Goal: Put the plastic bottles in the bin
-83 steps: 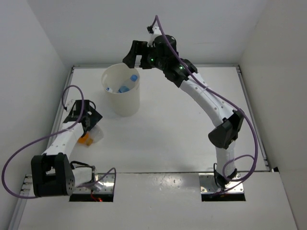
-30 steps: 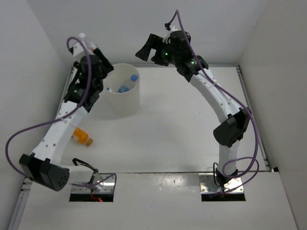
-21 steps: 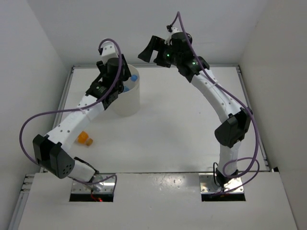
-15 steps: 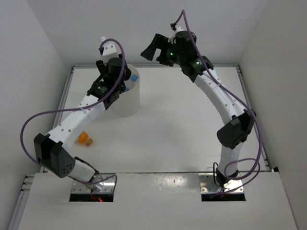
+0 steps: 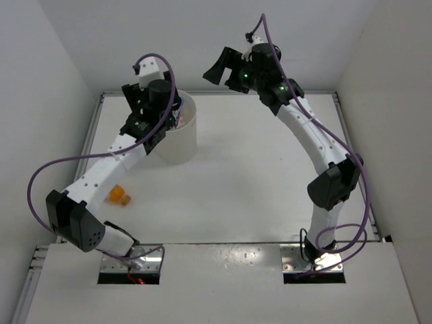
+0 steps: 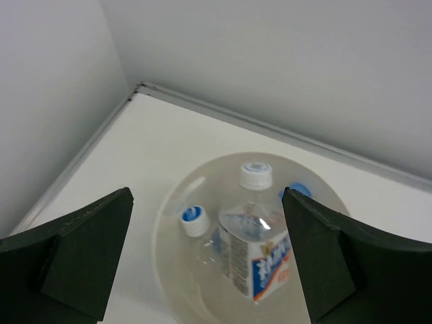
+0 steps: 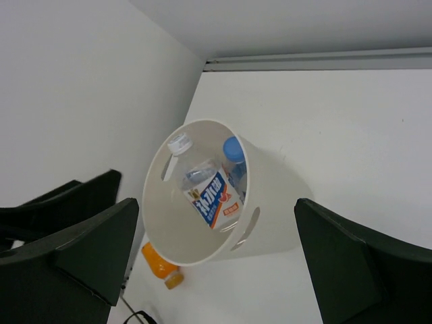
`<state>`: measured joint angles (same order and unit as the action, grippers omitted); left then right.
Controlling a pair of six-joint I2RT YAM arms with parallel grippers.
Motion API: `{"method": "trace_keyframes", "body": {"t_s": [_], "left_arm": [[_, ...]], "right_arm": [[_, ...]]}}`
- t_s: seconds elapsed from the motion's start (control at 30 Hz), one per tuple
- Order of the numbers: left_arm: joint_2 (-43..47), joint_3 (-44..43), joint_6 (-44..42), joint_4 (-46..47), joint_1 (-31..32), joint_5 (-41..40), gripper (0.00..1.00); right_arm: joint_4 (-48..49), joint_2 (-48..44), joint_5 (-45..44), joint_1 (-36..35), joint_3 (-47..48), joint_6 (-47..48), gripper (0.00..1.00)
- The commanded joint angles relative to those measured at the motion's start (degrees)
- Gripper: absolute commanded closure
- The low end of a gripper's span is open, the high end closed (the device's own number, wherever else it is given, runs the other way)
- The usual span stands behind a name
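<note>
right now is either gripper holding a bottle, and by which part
Nothing is held. The left gripper hangs open over the bin, the labelled bottle lying inside it; the right gripper is open and empty.

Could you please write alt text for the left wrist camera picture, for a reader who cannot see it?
Seen from above, the white bin holds a clear bottle with a white, blue and red label, a second bottle with a blue-and-white cap beside it, and a blue cap behind. The left hand is open and empty, its dark fingers at both picture edges.
</note>
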<state>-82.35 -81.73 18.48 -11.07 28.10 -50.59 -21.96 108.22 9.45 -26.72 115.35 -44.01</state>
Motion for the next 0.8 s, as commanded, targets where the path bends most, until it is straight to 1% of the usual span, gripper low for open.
{"method": "trace_keyframes", "body": {"t_s": [0.0, 0.03, 0.1, 0.13, 0.17, 0.2, 0.23, 0.27, 0.3, 0.33, 0.37, 0.4, 0.43, 0.47, 0.57, 0.6, 0.67, 0.7, 0.77], "left_arm": [[7.4, -0.9, 1.9, 0.6, -3.6, -9.5, 0.0], [8.9, 0.4, 5.0, -0.5, -5.0, -11.1, 0.0], [12.0, 2.4, 8.0, -3.3, -8.1, -11.1, 0.0], [13.4, 3.5, 10.0, -7.3, -11.7, -10.6, 0.0], [16.0, 5.3, 15.3, -9.9, -13.6, -8.1, 0.0], [17.0, 6.2, 18.3, -15.5, -17.3, -6.2, 0.0], [17.9, 7.2, 21.3, -18.5, -19.1, -4.0, 0.0], [18.5, 9.5, 27.8, -21.4, -20.9, 0.7, 0.0], [19.1, 10.8, 30.2, -24.0, -22.6, 3.5, 0.0], [19.6, 12.0, 32.2, -28.2, -25.7, 6.1, 0.0], [19.6, 14.6, 35.1, -31.0, -28.4, 11.2, 0.0], [19.6, 15.5, 36.2, -31.0, -28.4, 13.6, 0.0], [19.0, 16.5, 37.1, -33.4, -30.8, 15.9, 0.0], [19.0, 18.5, 37.2, -34.2, -31.9, 21.0, 0.0], [18.4, 22.0, 39.2, -37.0, -34.8, 26.8, 0.0], [18.4, 25.2, 40.5, -37.0, -34.8, 29.7, 0.0], [19.6, 28.0, 42.1, -37.0, -36.9, 30.5, 0.0], [19.6, 29.8, 42.1, -37.0, -37.4, 30.5, 0.0], [19.6, 30.4, 40.9, -35.5, -38.2, 29.9, 0.0]], "right_arm": [[1.0, -2.5, 0.0, 0.5, -0.1, -0.2, 0.0], [1.0, -2.5, 0.0, 0.5, -0.1, -0.2, 0.0], [1.0, -2.5, 0.0, 0.5, -0.6, -0.2, 0.0], [1.0, -2.5, 0.0, 0.5, -0.7, -0.2, 0.0], [1.0, -2.5, 0.0, 0.5, -0.7, -0.8, 0.0], [1.6, -2.5, 0.6, 1.1, -0.7, -0.8, 0.0], [1.6, -2.5, 0.7, 1.1, -0.7, -0.8, 0.0], [1.6, -2.5, 0.7, 1.1, -0.7, -1.5, 0.0], [1.6, -1.9, 1.2, 1.1, -0.7, -2.0, 0.0], [1.6, -1.9, 1.2, 1.1, -0.7, -2.0, 0.0], [2.1, -1.4, 1.2, 1.1, -0.7, -2.6, 0.0], [2.1, -1.3, 1.2, 1.1, -0.7, -2.6, 0.0], [2.1, -1.3, 1.2, 1.1, -0.7, -2.6, 0.0], [2.1, -1.3, 1.2, 1.1, -0.7, -2.6, 0.0], [2.1, -1.3, 1.2, 1.1, -1.3, -2.6, 0.0], [2.1, -1.3, 1.2, 1.1, -1.3, -2.6, 0.0], [2.1, -1.3, 1.2, 1.6, -1.3, -2.6, 0.0], [2.1, -1.3, 1.2, 1.6, -1.3, -2.6, 0.0], [2.1, -1.9, 1.2, 1.6, -1.3, -2.6, 0.0]]}}
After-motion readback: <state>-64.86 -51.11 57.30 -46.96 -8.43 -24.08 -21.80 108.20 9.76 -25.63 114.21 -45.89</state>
